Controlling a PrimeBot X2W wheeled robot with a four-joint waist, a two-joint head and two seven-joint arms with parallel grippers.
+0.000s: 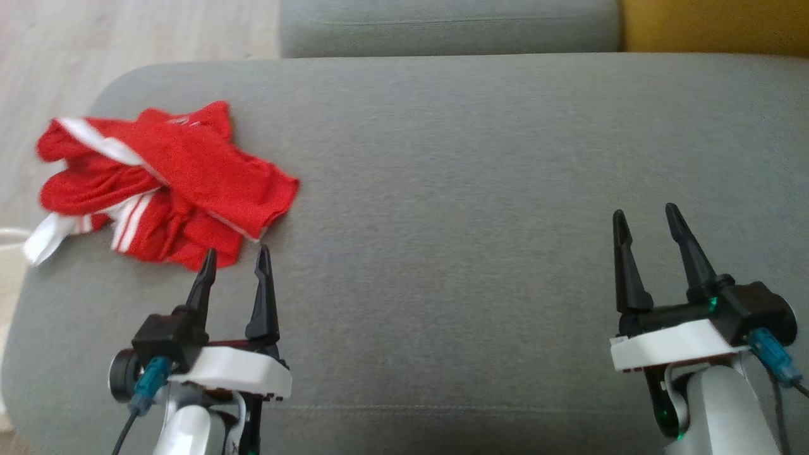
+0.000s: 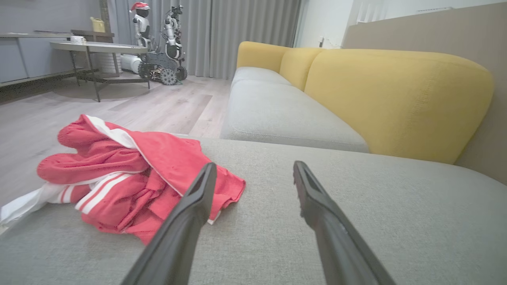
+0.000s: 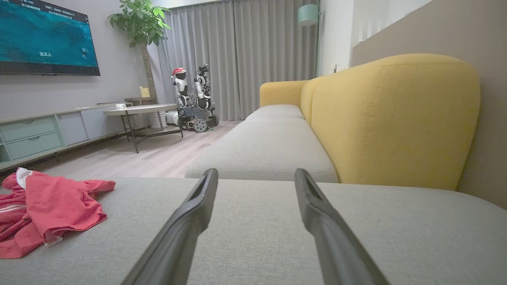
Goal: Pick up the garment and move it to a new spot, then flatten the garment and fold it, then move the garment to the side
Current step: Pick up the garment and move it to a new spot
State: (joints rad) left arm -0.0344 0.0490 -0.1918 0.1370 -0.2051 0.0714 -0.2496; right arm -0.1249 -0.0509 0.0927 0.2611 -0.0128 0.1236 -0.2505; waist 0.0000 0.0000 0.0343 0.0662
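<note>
Left end effector (image 1: 237, 251) wide, beside red garment (image 1: 189, 165); right end effector (image 1: 645, 212) wide.

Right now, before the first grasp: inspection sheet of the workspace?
Surface: grey sofa cushion, flat.
Job's things: red garment with white stripes, crumpled at the cushion's left end, a white strip reaching the edge.
Clutter: nothing seen.
Grippers: left gripper open, fingers at the garment's near edge, not gripping; right gripper open over bare cushion.
Cables: left wrist cable and right wrist cable, blue plugs, both off the cushion top.
Surroundings: yellow backrest, wood floor, table, another robot, TV, plant.
</note>
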